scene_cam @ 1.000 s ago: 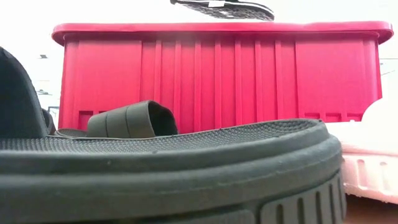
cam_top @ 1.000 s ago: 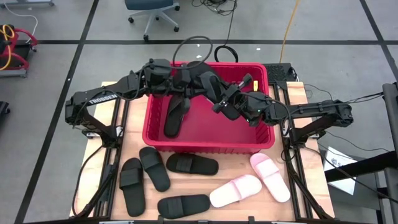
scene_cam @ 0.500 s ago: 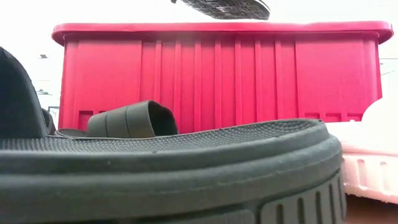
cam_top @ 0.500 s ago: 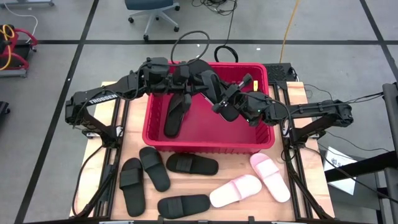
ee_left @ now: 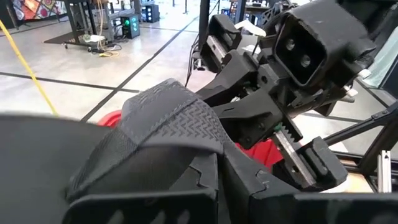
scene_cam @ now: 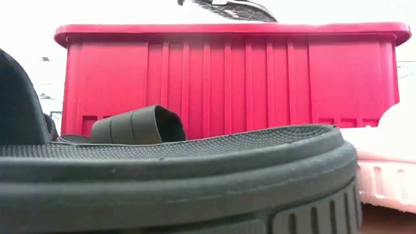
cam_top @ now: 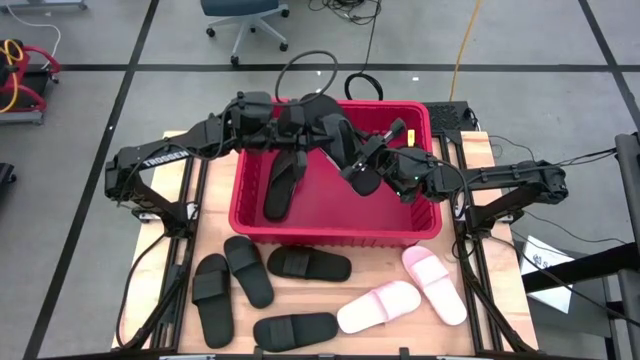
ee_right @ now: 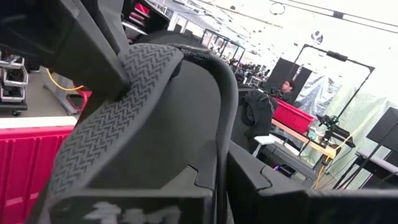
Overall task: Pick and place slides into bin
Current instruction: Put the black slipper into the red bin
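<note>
- The bin [cam_top: 330, 220] sits in the middle of the high view, a red basket on the wooden table [cam_top: 480, 150], with its far rim toward the top of the frame.
- One black slide [cam_top: 283, 185] lies inside the bin at its left side, running lengthwise toward the near wall.
- A second black slide [cam_top: 335, 135] hangs in the air above the bin's upper middle, between the two arms; in the low view its ribbed sole [scene_cam: 231, 8] shows just over the bin's rim at the top of the frame.
- The left gripper [cam_top: 300, 125] reaches in from the upper left and its fingers are clamped tight on that airborne slide; the left wrist view shows the textured strap [ee_left: 177, 121] pressed right against them.
- The right gripper [cam_top: 362, 165] comes in from the right, touching the same slide at its other end. Its fingers look nearly closed against the strap [ee_right: 124, 93], though whether they truly grip it I cannot tell.
- Four more black slides [cam_top: 240, 285] lie on the table below the bin, at lower left and lower centre of the high view.
- Two pale pink slides [cam_top: 405, 295] rest at lower right, near each other.
</note>
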You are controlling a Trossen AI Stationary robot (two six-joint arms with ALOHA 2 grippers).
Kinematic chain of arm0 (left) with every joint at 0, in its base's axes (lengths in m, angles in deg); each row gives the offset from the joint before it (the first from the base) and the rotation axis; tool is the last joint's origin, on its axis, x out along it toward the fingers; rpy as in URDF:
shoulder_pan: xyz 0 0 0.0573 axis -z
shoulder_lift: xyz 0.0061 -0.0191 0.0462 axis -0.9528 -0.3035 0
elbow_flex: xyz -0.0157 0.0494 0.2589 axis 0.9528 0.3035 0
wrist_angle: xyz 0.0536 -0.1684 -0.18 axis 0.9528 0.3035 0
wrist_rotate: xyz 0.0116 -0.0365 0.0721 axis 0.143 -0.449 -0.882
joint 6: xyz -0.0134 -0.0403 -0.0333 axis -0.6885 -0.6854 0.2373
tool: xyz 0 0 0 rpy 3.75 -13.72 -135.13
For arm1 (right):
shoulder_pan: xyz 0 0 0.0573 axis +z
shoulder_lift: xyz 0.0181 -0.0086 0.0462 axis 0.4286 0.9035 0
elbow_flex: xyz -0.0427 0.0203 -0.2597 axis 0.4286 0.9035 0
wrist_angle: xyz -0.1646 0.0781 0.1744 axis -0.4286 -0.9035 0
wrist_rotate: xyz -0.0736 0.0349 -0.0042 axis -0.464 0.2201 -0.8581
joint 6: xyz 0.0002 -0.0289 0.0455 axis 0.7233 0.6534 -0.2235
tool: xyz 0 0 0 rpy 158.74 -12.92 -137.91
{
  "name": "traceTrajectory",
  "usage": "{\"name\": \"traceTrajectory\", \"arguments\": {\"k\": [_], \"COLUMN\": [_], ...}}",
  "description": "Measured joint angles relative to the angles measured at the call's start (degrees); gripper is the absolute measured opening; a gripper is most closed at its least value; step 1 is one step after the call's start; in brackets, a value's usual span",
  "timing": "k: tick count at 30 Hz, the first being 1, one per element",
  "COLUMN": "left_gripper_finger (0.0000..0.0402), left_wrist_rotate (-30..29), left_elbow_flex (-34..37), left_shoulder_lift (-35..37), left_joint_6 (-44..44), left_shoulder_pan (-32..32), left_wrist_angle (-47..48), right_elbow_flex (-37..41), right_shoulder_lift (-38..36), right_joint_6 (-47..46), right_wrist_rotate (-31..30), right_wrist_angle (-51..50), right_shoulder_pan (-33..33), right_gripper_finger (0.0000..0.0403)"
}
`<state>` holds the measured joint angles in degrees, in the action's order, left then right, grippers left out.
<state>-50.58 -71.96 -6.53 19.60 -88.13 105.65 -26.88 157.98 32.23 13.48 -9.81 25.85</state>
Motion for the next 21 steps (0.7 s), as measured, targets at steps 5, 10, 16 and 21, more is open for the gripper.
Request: {"name": "traceTrajectory", "arguments": {"k": [5, 10, 16, 21], "left_gripper_finger": [0.0001, 0.0001, 0.0000, 0.0000], "left_wrist_rotate": [0.1, 0.1, 4.0, 7.6], "left_elbow_flex": [0.0, 0.0, 0.0, 0.0], "left_shoulder_lift": [0.0, 0.0, 0.0, 0.0], "left_joint_6": [0.2, 0.4, 1.4, 3.4], "left_shoulder_pan": [-1.0, -2.2, -4.0, -5.8], "left_wrist_angle": [1.5, 3.0, 3.4, 7.0], "right_elbow_flex": [0.0, 0.0, 0.0, 0.0], "right_shoulder_lift": [0.0, 0.0, 0.0, -0.2], "right_joint_6": [-0.2, -0.2, 0.2, 4.0], "right_wrist_rotate": [0.0, 0.0, -0.2, -5.4], "right_wrist_angle": [-1.6, -2.1, -2.4, -2.4], "right_shoulder_pan": [0.0, 0.0, 1.1, 2.9], "right_gripper_finger": [0.0032, 0.0049, 0.0093, 0.0131]}}
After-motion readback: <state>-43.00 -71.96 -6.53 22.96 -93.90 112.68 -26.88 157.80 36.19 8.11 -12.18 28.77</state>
